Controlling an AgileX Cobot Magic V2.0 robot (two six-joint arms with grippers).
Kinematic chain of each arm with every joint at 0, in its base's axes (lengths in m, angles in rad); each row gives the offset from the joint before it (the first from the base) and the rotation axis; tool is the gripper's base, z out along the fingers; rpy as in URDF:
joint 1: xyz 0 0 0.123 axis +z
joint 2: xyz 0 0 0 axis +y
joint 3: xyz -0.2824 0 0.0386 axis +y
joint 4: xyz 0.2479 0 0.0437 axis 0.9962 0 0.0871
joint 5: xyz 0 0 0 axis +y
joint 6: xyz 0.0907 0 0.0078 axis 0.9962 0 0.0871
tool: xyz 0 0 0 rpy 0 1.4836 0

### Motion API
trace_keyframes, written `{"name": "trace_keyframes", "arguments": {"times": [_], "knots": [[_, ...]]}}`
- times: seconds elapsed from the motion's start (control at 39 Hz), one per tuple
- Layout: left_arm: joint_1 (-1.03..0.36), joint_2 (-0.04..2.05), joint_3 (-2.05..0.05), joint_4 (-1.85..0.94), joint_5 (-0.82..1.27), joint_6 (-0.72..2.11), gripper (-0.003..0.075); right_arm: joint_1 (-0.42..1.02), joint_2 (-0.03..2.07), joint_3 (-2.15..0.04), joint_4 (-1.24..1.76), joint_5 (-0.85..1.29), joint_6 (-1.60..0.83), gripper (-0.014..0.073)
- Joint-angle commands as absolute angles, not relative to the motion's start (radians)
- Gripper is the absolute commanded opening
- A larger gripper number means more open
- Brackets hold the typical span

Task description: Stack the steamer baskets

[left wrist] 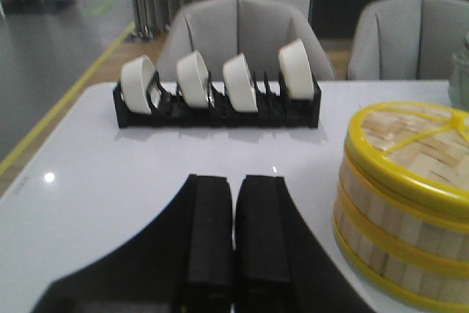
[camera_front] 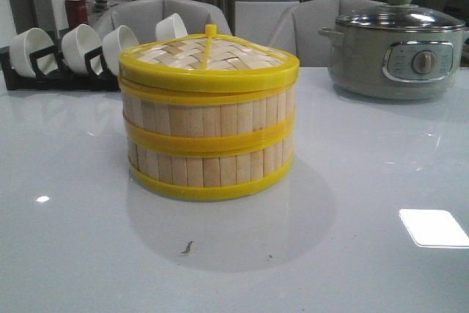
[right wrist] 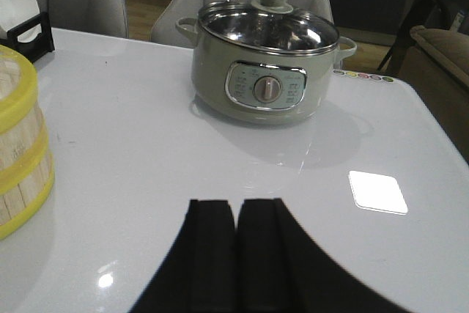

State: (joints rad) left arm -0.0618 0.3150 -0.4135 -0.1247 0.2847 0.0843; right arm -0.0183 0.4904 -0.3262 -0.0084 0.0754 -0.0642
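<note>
Centre of the front view: two steamer baskets [camera_front: 209, 144] already stacked on the table [camera_front: 73, 254], lid [camera_front: 209, 56] on top. They look light, stiff and slightly fragile; grip the yellow rims. Left end effector [left wrist: 234, 232] and right end effector [right wrist: 236, 254] are both closed, empty.

A glossy white table [camera_front: 88, 254] carries the stacked steamer baskets [camera_front: 209, 148] at its middle. Along the far edge, a black rack of white bowls [camera_front: 69, 60] sits toward the left corner, a grey electric pot [camera_front: 396, 53] toward the right.
</note>
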Motion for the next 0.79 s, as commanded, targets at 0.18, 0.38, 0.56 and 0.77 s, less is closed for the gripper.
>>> {"name": "trace_keyframes", "arguments": {"times": [0.18, 0.38, 0.56, 0.77], "knots": [[-0.01, 0.118, -0.164, -0.189, -0.027, 0.079, 0.0088, -0.024, 0.489, -0.353, -0.012, -0.006, -0.065, 0.005], [-0.01, 0.008, 0.0, -0.239, -0.073, 0.079, 0.0088, -0.024, 0.489, -0.353, -0.012, -0.006, -0.065, 0.005], [-0.01, -0.02, 0.006, -0.229, -0.022, 0.086, 0.0088, -0.024, 0.49, -0.353, -0.012, -0.007, -0.065, 0.005], [-0.01, -0.015, 0.006, -0.225, -0.022, 0.086, 0.0088, -0.024, 0.49, -0.353, -0.012, -0.007, -0.065, 0.005]]}}
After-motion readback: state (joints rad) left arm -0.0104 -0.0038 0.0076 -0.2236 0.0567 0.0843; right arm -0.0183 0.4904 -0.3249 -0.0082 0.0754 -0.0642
